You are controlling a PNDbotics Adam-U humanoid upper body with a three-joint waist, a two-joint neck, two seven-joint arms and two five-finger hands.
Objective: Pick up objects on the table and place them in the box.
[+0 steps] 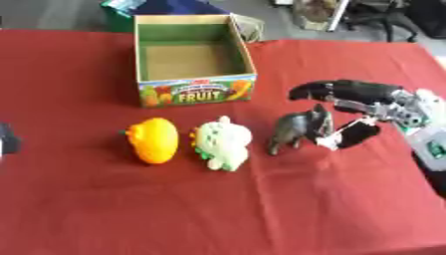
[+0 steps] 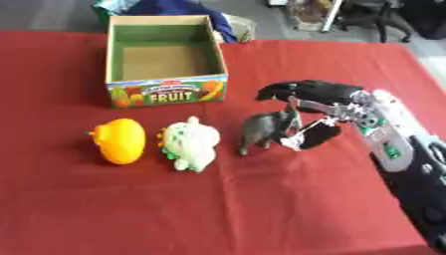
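A grey animal toy stands on the red tablecloth right of centre. My right hand reaches in from the right just beside it, its fingers spread above the toy's right end and its thumb low behind it, not closed on it. Left of the toy lie a pale green and white plush and an orange toy. The open cardboard fruit box stands behind them, nothing in it. A dark bit of my left hand shows at the left edge.
The red cloth covers the whole table, with broad bare room in front of the toys. Beyond the far edge are a blue and green bag and chair legs.
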